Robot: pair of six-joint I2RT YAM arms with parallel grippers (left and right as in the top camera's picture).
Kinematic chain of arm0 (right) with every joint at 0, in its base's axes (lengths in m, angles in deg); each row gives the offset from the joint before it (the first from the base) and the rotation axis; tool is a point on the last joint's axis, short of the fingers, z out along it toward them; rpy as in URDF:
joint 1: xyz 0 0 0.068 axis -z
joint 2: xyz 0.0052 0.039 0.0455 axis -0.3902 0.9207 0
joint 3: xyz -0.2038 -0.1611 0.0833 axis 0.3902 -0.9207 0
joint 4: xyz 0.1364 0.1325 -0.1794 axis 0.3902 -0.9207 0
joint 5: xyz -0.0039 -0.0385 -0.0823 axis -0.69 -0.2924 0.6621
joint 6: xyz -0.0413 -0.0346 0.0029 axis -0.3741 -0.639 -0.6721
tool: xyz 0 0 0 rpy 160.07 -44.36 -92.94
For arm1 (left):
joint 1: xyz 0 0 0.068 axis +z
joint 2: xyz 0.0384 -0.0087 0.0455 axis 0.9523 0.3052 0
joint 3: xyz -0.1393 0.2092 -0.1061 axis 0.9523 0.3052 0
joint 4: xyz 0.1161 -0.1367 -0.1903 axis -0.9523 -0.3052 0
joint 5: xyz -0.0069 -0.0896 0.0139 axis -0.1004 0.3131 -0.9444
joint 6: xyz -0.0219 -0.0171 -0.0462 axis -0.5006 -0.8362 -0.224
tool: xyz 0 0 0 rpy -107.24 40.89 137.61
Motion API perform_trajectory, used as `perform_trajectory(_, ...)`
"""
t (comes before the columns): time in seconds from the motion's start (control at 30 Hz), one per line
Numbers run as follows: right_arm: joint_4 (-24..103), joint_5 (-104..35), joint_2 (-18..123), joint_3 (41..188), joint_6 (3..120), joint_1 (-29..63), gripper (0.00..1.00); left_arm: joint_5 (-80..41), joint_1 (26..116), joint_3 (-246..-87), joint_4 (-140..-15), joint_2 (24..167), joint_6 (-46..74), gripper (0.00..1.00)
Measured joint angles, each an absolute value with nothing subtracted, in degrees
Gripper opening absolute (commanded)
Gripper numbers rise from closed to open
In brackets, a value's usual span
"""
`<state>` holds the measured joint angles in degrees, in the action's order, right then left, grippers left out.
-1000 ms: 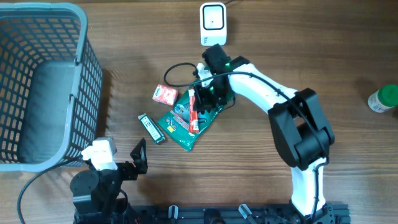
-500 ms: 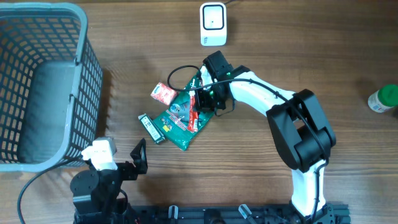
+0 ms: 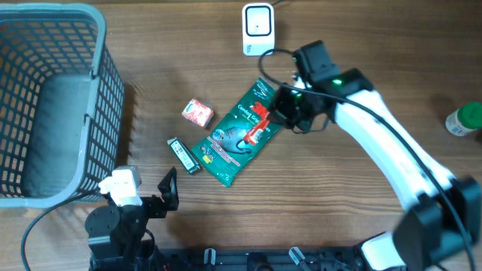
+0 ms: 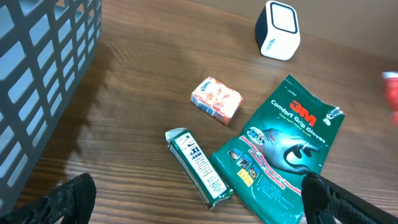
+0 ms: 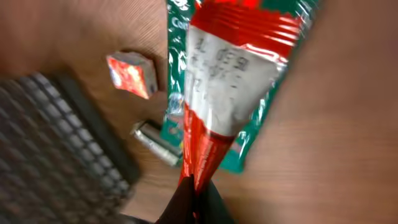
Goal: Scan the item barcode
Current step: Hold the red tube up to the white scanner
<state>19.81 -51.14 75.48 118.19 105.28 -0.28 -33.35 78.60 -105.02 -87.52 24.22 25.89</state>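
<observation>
Above the green glove pack [image 3: 226, 154], the right gripper [image 3: 286, 113] pinches one end of the red packet [image 3: 258, 133]; from overhead its long axis runs diagonally, free end pointing lower-left; the left gripper [image 3: 167, 190] gapes wide, empty.

- The right arm [image 3: 354, 98] has swung out to the right, away from where it reached before.
- Its fingers [image 5: 208, 205] have lifted the red packet [image 3: 256, 134] off the green glove pack [image 3: 226, 154].
- The green glove pack now shows more of its front.

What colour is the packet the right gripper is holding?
The packet is red with a greyish printed panel; right wrist view shows it best.
</observation>
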Motion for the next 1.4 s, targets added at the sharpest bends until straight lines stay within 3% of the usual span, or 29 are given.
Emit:
perform_trajectory(0.13,15.37,-49.04,67.33,118.16,122.94,-0.34,0.04,-33.35,78.60,-105.02,-87.50,24.22,25.89,1.00)
perform_trajectory(0.27,14.19,-46.29,65.14,118.16,125.69,-0.34,0.04,-33.35,78.60,-105.02,-87.50,24.22,25.89,1.00)
perform_trajectory(0.37,22.87,-40.67,65.14,117.92,116.73,-0.34,0.04,-33.35,78.60,-105.02,-87.50,24.24,25.89,1.00)
perform_trajectory(0.57,55.44,-23.10,65.30,117.95,72.62,-0.34,0.05,-33.35,78.60,-105.02,-87.50,24.22,25.89,1.00)
perform_trajectory(0.77,84.42,-14.79,76.29,118.40,44.89,-0.98,0.04,-33.35,78.60,-105.02,-87.50,24.26,25.89,1.00)
perform_trajectory(0.9,105.49,-6.83,88.73,117.79,35.25,-2.33,0.05,-33.27,78.60,-105.02,-87.47,24.40,25.89,1.00)
perform_trajectory(1.07,134.03,-6.73,104.73,118.19,22.96,-3.05,0.05,-33.18,78.60,-105.02,-87.52,24.48,25.89,1.00)
perform_trajectory(1.23,137.18,-13.26,114.78,118.91,16.76,-4.76,0.05,-33.18,78.60,-105.00,-87.52,24.44,25.89,1.00)
perform_trajectory(1.4,136.85,-14.68,118.26,123.50,24.38,-4.87,0.05,-33.18,78.60,-105.00,-87.52,24.44,25.89,1.00)
